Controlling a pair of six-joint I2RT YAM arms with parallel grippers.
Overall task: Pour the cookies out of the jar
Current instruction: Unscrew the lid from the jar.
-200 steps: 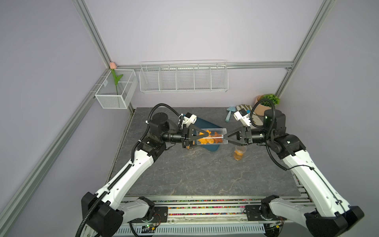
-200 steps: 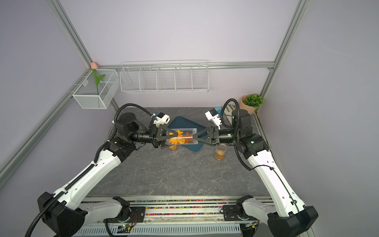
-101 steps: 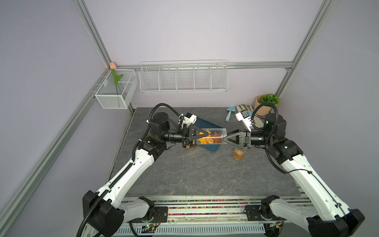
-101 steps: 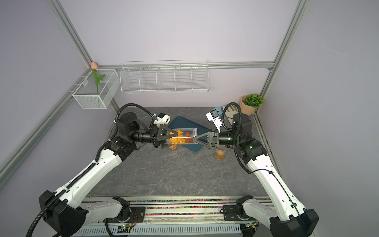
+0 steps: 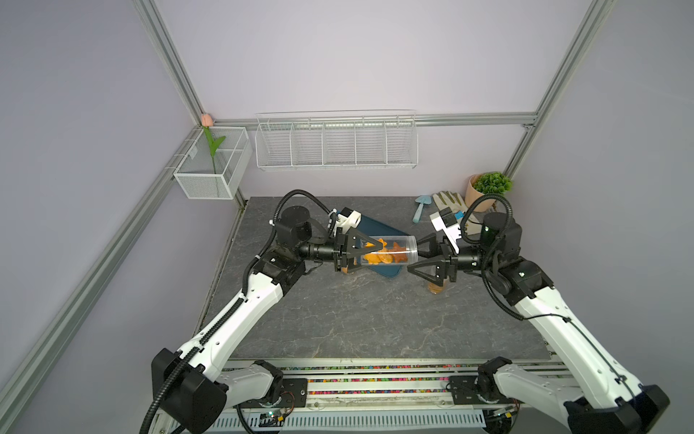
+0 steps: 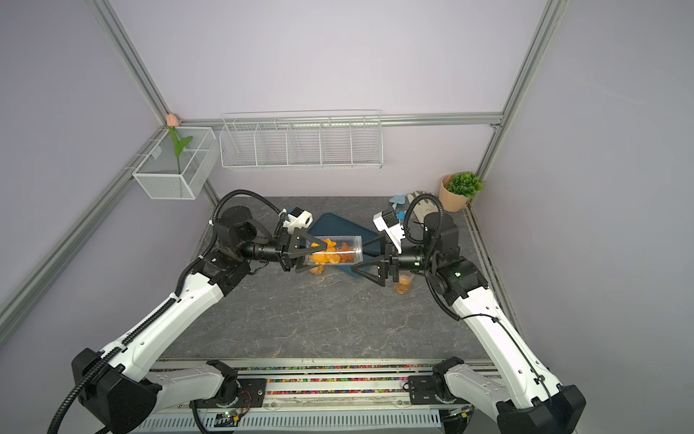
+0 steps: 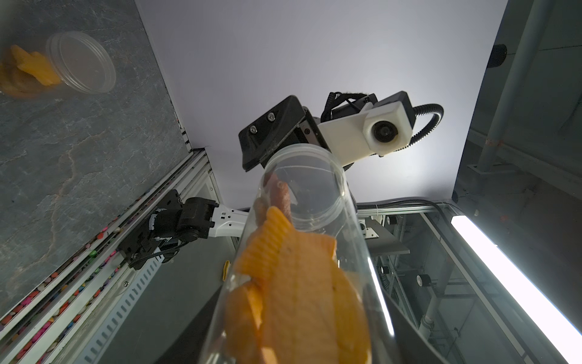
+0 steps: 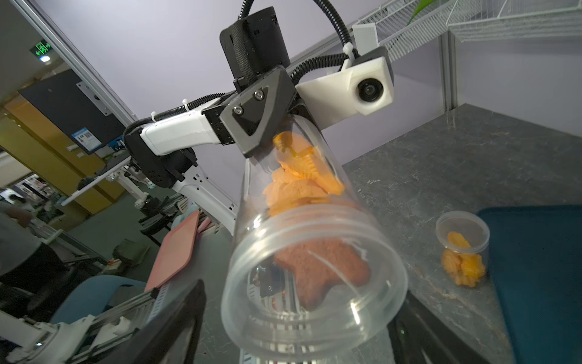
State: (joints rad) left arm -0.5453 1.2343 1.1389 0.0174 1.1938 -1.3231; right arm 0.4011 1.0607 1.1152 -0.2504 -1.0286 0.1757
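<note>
The left gripper (image 5: 368, 256) clamps the jar (image 5: 398, 250) level, seemingly so the cookies (image 5: 375, 257) cannot spill, mouth toward 3 o'clock, where the right gripper (image 5: 415, 256) gapes wide, holding nothing.

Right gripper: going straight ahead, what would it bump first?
The right gripper would probably hit the clear jar, its threaded end right at the open jaws; the left gripper holds it.

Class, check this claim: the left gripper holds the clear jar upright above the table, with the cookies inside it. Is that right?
Not quite: the jar is not upright. The left gripper holds it lying on its side, about level, above the table, with the cookies inside it. Both top views show this.
</note>
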